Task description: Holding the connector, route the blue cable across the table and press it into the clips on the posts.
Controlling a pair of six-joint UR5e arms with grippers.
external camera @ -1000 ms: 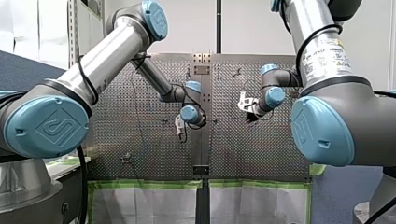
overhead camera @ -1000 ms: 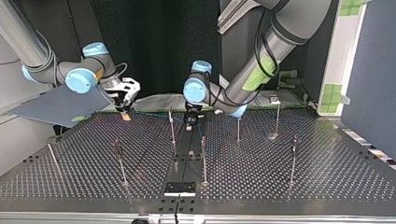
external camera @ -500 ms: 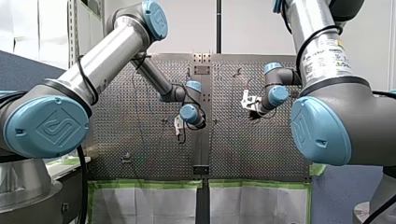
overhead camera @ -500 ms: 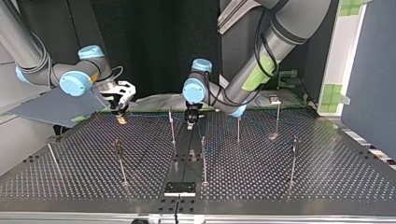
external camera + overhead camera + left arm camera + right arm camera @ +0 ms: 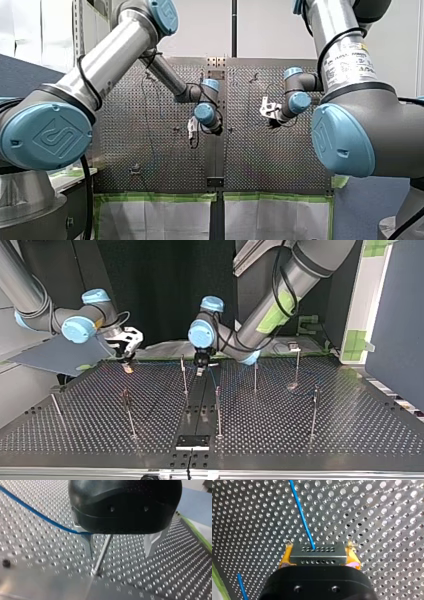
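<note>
My right gripper (image 5: 319, 563) is shut with its yellow pads on the grey connector (image 5: 318, 552). The blue cable (image 5: 303, 517) leaves the connector and runs over the perforated table (image 5: 387, 517). In the top view my right gripper (image 5: 127, 359) hangs low at the back left. In the left wrist view my left gripper (image 5: 119, 553) is open, with a thin post (image 5: 102, 553) between its metal fingers (image 5: 89, 542). There the blue cable (image 5: 37, 515) runs up to one finger and touches it. My left gripper (image 5: 200, 367) sits near the back middle, beside a post (image 5: 184, 375).
Several thin posts stand across the table, such as those at the top view's right (image 5: 314, 410), middle (image 5: 218, 410) and left (image 5: 127, 412). A black plate (image 5: 192, 442) lies at the near edge. A grey sheet (image 5: 55, 355) lies by my right arm.
My left gripper has shifted slightly toward the top view's left. My right gripper has carried the connector a little further toward the top view's left.
</note>
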